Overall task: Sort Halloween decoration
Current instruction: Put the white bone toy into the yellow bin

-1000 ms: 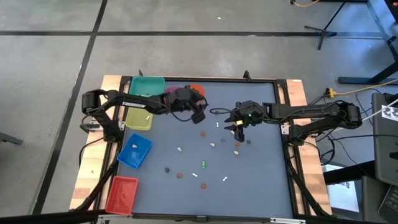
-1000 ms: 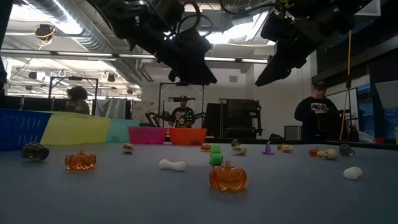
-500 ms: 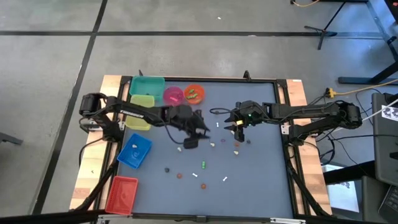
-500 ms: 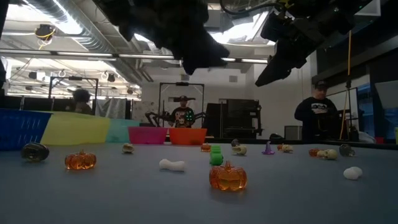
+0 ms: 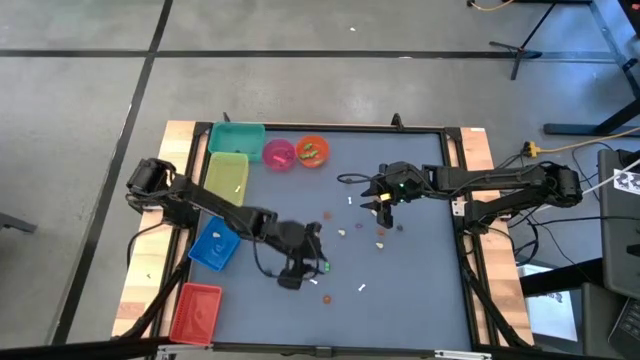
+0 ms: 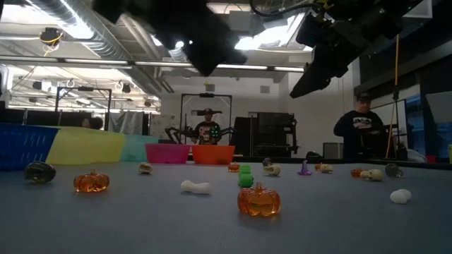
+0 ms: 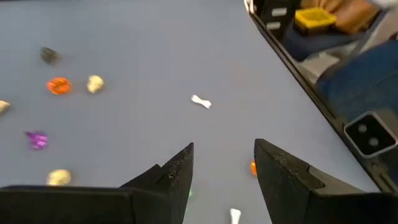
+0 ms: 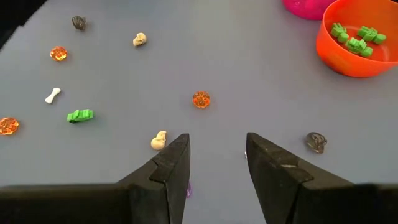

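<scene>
Tiny trinkets lie scattered on the grey table: a green one (image 5: 326, 265), a white bone (image 7: 201, 101), an orange pumpkin (image 8: 201, 99), a pale skull (image 8: 159, 140), a purple hat (image 6: 304, 168) and others. My left gripper (image 5: 303, 264) (image 7: 224, 152) hovers open above the table's near middle, just left of the green trinket, holding nothing. My right gripper (image 5: 385, 202) (image 8: 217, 143) hangs open above the trinkets right of centre, also with nothing between its fingers.
Along the left edge stand a teal bin (image 5: 237, 138), a yellow-green bin (image 5: 226, 172), a blue bin (image 5: 216, 243) and a red bin (image 5: 196, 312). At the far edge sit a pink bowl (image 5: 279, 153) and an orange bowl (image 8: 354, 37) with green trinkets in it. People stand beyond the table.
My left arm has swung from above the bowls at the far edge across the table toward the near edge, and now hovers over the near middle. The trinkets have stayed where they were.
</scene>
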`<action>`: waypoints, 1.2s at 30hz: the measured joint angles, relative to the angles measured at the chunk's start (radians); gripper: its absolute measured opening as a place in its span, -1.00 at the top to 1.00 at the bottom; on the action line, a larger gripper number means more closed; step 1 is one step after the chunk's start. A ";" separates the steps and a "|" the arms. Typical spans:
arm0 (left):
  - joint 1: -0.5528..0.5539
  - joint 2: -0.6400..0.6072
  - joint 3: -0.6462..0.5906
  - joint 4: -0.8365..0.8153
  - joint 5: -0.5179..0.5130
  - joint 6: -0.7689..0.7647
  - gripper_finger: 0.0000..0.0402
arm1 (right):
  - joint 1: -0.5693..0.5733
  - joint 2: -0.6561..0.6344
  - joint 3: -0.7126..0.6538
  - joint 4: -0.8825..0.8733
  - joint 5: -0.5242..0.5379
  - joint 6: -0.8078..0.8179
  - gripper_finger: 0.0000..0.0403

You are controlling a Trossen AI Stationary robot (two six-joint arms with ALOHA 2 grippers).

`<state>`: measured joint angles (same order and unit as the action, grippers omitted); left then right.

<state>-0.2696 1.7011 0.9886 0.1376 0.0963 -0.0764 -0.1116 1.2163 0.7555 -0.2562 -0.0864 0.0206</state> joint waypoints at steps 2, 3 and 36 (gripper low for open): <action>-0.032 0.021 0.000 0.001 -0.027 0.000 0.24 | 0.000 0.000 0.000 0.000 0.000 0.000 0.22; -0.046 0.031 0.000 0.002 -0.036 0.000 0.24 | 0.000 0.000 0.000 0.000 0.000 0.000 0.22; -0.112 0.243 0.002 -0.051 -0.086 -0.078 0.24 | 0.000 0.000 0.000 -0.002 0.000 0.000 0.22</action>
<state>-0.3820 1.9446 0.9905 0.0864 0.0101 -0.1540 -0.1116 1.2163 0.7555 -0.2577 -0.0864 0.0205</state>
